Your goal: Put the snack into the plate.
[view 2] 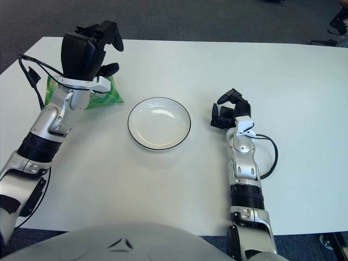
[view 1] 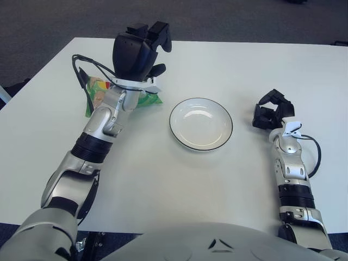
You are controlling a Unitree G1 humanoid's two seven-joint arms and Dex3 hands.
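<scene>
**Left hand above the snack, plate bare**

The left hand (view 1: 140, 51) is raised over the far left part of the white table (view 1: 163, 185), its black fingers (view 1: 161, 33) nearly closed and gripping nothing. The green snack (view 2: 103, 98) lies flat on the table just below and behind that hand and wrist, to the left of the plate (view 1: 201, 123) and apart from it. The plate, white with a dark rim, sits near the middle of the table and has nothing in it.

The two eyes split the snack differently. The left eye view shows a pale and orange patch of the packet to the left of the forearm, beside the black cable (view 1: 81, 70), plus a small green corner poking out toward the plate. The right eye view shows a wider green area on the plate side of the wrist and only a thin strip on the other side.

The right hand (view 1: 272, 111) shows to the right of the plate, well apart from it, its fingers curled inward around nothing.
</scene>
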